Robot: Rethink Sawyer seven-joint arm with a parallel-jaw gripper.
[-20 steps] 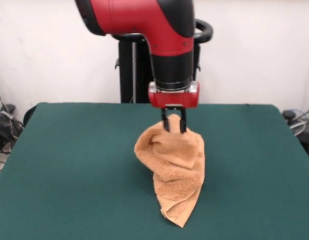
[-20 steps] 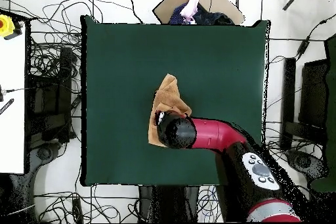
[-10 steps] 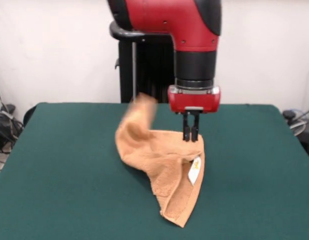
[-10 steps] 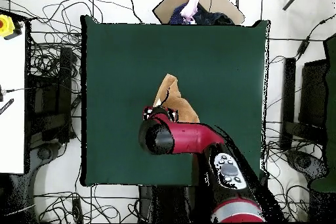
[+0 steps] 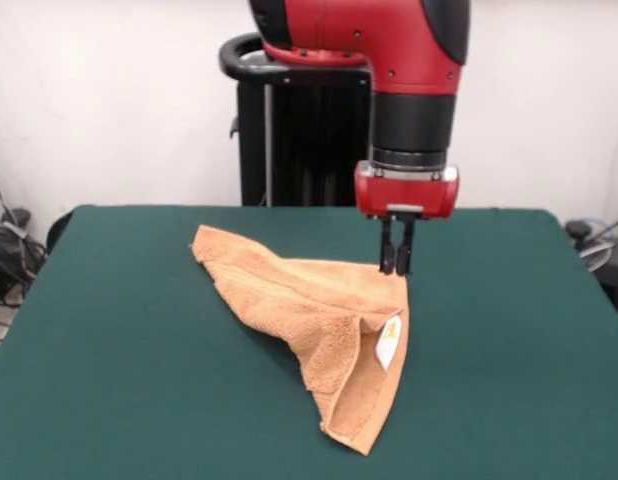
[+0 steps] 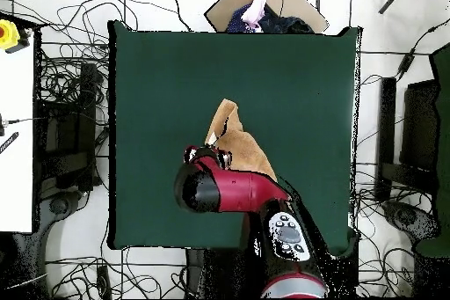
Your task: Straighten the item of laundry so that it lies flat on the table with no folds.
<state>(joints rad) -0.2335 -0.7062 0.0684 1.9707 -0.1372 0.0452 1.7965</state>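
Here the black two-fingered end effector (image 5: 396, 267), nearly shut, hovers just above a corner of the folded orange-tan terry-cloth towel (image 5: 314, 318) (image 6: 237, 142) lying on the dark green felt counter (image 5: 119, 350) (image 6: 158, 85).

The towel (image 5: 319, 320) is orange-tan, a looped terry all over, with a flatter woven band of the same colour running along its edges. A small white tag (image 5: 389, 341) with a yellowish mark shows on one fold. Under it the table (image 5: 119, 350) is a plain dark green, matt like felt. The arm (image 5: 389, 40) is glossy red with black sections, and the gripper (image 5: 396, 262) is black below a red collar.
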